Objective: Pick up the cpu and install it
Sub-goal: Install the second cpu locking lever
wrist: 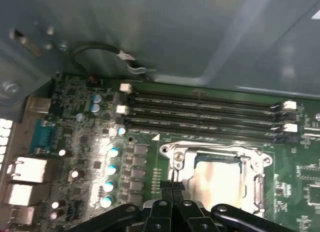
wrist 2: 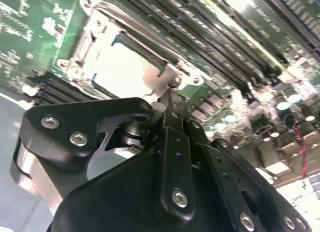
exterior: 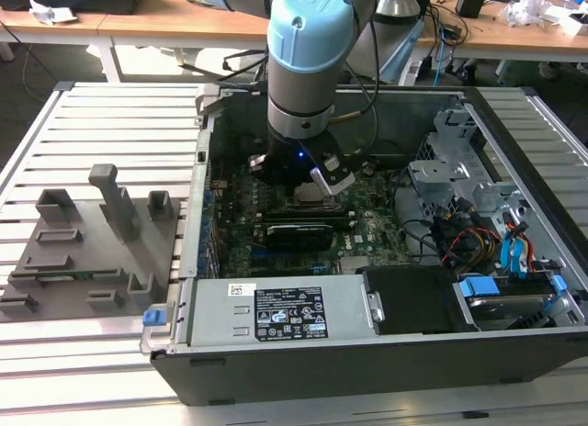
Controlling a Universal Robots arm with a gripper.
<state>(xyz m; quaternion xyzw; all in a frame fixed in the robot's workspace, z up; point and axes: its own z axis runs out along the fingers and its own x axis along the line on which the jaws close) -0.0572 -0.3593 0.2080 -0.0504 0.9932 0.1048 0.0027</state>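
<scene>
The cpu [wrist: 216, 179], a silvery square plate, lies flat inside the metal socket frame [wrist: 167, 152] on the green motherboard; in the second wrist view the cpu [wrist 2: 122, 67] shows as a bright patch inside the frame [wrist 2: 85, 37]. My gripper [wrist: 172, 186] is shut, its black fingertips pressed together with nothing between them, low over the edge of the socket frame beside the cpu. In the second wrist view the gripper [wrist 2: 169, 98] tips sit at the frame's corner. In the exterior view the gripper [exterior: 308, 189] hangs inside the open computer case over the motherboard.
Several memory slots [wrist: 200, 112] run alongside the socket, with the case wall [wrist: 175, 32] beyond them. Grey tray blocks [exterior: 92, 242] stand on the slatted table at the exterior view's left. A power supply [exterior: 285, 311], drive cage [exterior: 459, 178] and loose cables [exterior: 469, 233] crowd the case.
</scene>
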